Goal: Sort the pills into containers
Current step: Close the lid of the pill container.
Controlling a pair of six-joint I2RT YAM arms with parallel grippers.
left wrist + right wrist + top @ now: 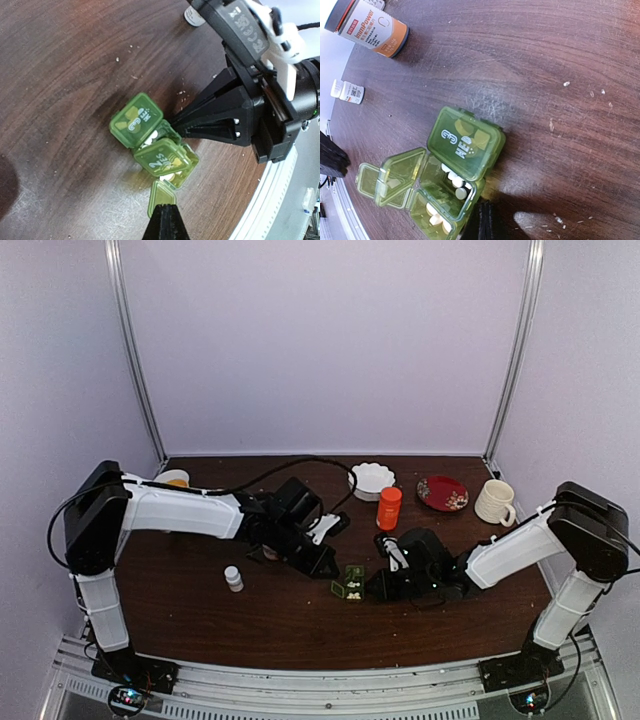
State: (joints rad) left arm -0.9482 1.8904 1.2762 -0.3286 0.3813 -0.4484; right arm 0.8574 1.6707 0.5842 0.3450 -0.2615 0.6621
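Observation:
The dark-green pill box (351, 582) lies mid-table between my grippers. Its three cells show in the right wrist view (432, 192), two lids hinged up; the "3 WED" lid (465, 142) is shut over its cell. Whitish pills (455, 181) lie in the middle cell, more pills (434, 216) in the end cell. In the left wrist view the box (155, 145) shows pills (169, 176) under the "2" lid. My left gripper (165, 212) is shut, its tip in the air short of the end lid (162, 196). My right gripper (480, 212) is shut, its tip against the box's side.
An orange bottle (389, 508), white bowl (371, 480), red plate (442, 492) and cream mug (494, 502) stand behind. A small white bottle (233, 578) stands left. A grey-capped labelled bottle (370, 30) lies farther off. White crumbs (566, 84) dot the wood.

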